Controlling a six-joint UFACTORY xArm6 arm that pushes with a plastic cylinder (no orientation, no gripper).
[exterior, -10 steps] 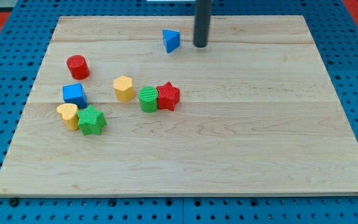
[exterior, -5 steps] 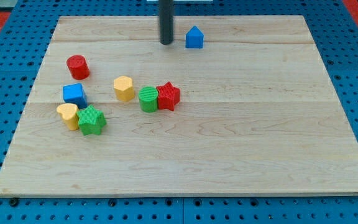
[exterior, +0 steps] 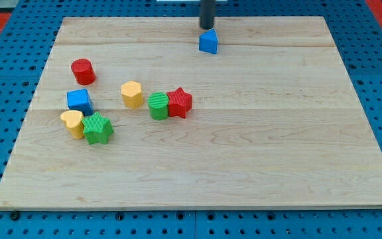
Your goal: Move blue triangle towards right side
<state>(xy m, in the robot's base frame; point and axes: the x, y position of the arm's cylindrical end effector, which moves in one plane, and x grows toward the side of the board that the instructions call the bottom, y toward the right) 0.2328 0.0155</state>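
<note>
The blue triangle (exterior: 208, 42) lies on the wooden board (exterior: 257, 133) near the view's top, just right of the middle. My tip (exterior: 207, 27) stands right behind the triangle, at its top edge, touching it or nearly so. The dark rod rises out of the view's top.
At the view's left lie a red cylinder (exterior: 83, 70), a blue cube (exterior: 79, 101), a yellow hexagon block (exterior: 132, 93), a green cylinder (exterior: 158, 105) touching a red star (exterior: 179, 102), and a yellow block (exterior: 73, 123) touching a green star (exterior: 97, 128).
The blue triangle has moved right, from left of the rod to right of middle. My tip swung left past it, then came back right to stand behind it.
</note>
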